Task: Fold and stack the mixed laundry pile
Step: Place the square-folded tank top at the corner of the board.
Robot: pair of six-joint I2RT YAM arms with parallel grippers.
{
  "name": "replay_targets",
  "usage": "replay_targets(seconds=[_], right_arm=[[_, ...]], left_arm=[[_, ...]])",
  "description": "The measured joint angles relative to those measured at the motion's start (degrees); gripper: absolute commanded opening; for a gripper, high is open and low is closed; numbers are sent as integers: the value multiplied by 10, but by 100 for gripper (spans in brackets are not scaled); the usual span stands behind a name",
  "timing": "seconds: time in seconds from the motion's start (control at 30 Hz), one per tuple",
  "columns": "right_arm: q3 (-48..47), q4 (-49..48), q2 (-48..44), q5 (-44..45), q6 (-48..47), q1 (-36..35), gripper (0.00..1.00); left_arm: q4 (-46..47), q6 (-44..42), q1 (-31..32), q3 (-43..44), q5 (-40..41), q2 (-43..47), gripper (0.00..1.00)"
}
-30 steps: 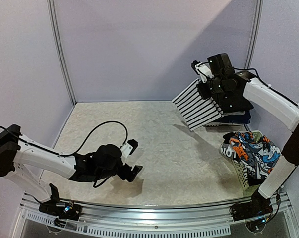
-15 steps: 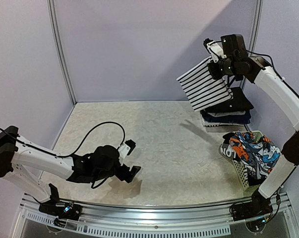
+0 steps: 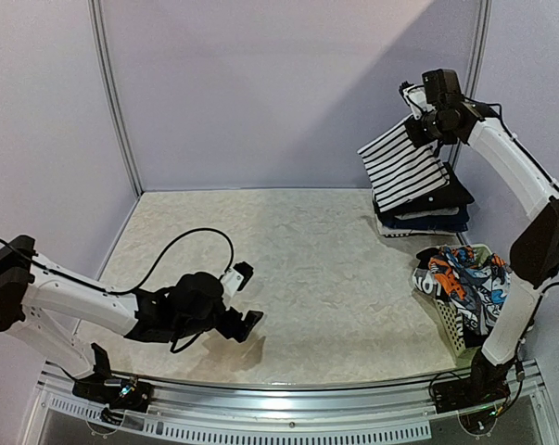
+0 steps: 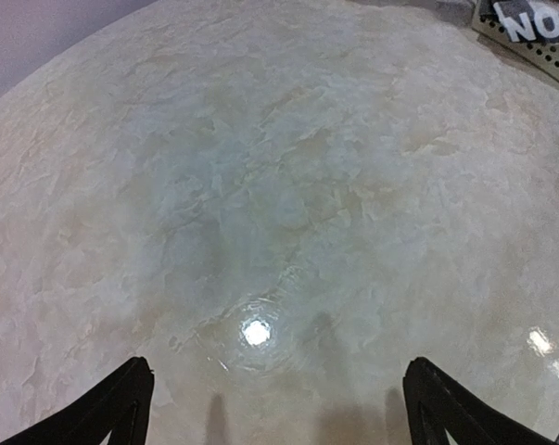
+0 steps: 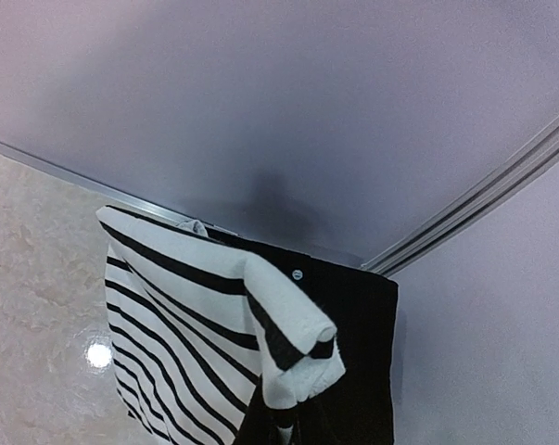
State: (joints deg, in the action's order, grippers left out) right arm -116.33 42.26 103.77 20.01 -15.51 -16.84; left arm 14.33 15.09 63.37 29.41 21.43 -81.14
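Striped garment (image 3: 404, 171) swung rightward; marbled table (image 3: 288, 250), lavender walls (image 3: 288, 93).

Striped garment (image 3: 404, 167) hanging above dark folded stack (image 3: 427, 217), printed garment (image 3: 464, 278) in basket (image 3: 451, 332)

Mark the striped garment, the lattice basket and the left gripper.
striped garment (image 3: 404, 169), top external view, middle of the hanging cloth.
lattice basket (image 3: 452, 332), top external view, bare front wall.
left gripper (image 3: 251, 295), top external view, midway between its open fingertips.
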Motion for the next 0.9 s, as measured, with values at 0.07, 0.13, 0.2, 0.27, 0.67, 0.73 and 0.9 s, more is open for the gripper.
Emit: replay_targets(seconds=[0.07, 0.13, 0.2, 0.27, 0.67, 0.73, 0.9], right_arm=[[-9, 2, 15, -2, -2, 12, 0], [-17, 1, 28, -3, -4, 23, 0], [-22, 0, 40, -2, -6, 32, 0], [-23, -4, 50, -1, -11, 39, 0], [-23, -76, 127, 6, -59, 77, 0], [-23, -90, 135, 6, -70, 86, 0], [-23, -122, 154, 9, -95, 94, 0]], left_arm=[[0, 0, 0, 1, 0, -3, 96], [0, 0, 0, 1, 0, -9, 96], [0, 0, 0, 2, 0, -14, 96], [0, 0, 0, 4, 0, -20, 96], [-1, 2, 0, 17, -2, -35, 96], [-1, 2, 0, 17, -2, -38, 96], [-1, 2, 0, 22, -2, -45, 96]])
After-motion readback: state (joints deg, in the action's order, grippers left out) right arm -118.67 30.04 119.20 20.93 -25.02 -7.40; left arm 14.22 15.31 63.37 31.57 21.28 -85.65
